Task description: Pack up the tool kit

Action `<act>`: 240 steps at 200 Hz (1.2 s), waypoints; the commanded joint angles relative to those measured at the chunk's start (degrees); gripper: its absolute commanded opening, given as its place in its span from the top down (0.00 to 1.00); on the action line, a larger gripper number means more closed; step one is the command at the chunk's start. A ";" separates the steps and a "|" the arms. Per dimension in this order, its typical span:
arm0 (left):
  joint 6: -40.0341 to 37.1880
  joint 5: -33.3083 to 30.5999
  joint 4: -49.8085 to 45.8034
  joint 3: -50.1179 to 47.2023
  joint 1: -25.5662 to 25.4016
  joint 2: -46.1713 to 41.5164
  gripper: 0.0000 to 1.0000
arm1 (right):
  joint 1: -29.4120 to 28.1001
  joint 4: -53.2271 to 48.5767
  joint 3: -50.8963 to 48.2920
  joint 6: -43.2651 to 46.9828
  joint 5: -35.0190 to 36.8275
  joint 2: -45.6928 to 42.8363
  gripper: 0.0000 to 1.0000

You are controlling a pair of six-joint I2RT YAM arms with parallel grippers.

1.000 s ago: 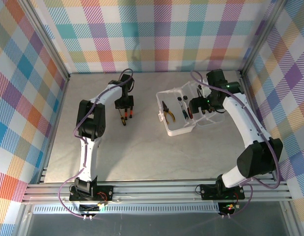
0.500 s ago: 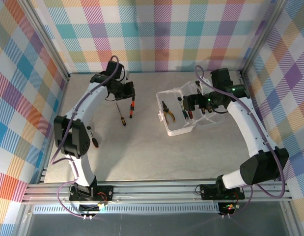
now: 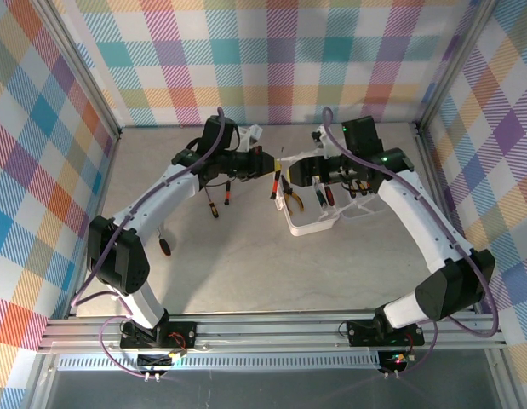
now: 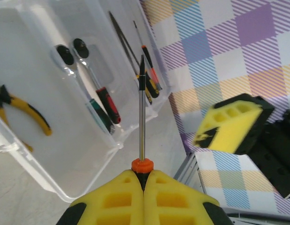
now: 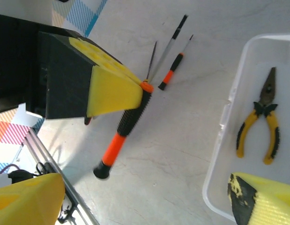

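The left pincer [image 4: 144, 177] is pressed together on a screwdriver [image 4: 142, 117], pinching it at the orange collar where the shaft meets the handle. The bare shaft juts out past the yellow fingertips toward the open case [image 3: 312, 221], and the right wrist view shows the black-and-orange handle slanting down toward the table [image 3: 246, 264]. This pincer hangs just beside the case's left rim. The right pincer [image 3: 309, 173] is spread wide with nothing between its fingers. It hovers over the case, facing the left pincer and near it. The case sits on the right half of the table, its clear lid folded open on the right. Inside lie yellow-handled pliers [image 3: 290, 198] near the left wall. Next to them are two drivers [image 4: 106, 105], one with a red-and-black handle and one with a green-and-black handle, and thinner tools lie along the far wall. Left of the case, two slim screwdrivers [image 3: 220, 196] lie side by side on the bare table.
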State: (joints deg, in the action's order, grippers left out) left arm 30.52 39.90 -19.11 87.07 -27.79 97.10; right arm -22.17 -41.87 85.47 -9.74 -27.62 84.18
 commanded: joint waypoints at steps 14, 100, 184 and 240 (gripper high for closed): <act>2.73 1.71 6.31 -2.11 -1.51 -2.97 1.00 | -1.00 3.09 -0.31 -2.09 -1.10 2.53 0.19; 2.87 1.41 6.55 -1.73 -2.48 -2.44 1.00 | -6.10 3.90 0.71 -2.20 -1.17 6.32 0.36; -1.63 -1.84 -1.16 -0.12 -2.51 -1.92 1.00 | -6.48 3.13 1.58 -2.16 0.97 6.18 0.97; -10.44 -12.75 -15.35 3.96 0.90 -4.13 0.20 | -0.69 -4.48 4.02 2.74 4.04 3.80 1.00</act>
State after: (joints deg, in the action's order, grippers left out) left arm 25.61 33.56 -25.12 88.27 -28.99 96.18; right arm -26.96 -42.13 86.65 -10.92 -25.02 90.65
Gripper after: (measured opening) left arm 0.668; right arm 0.073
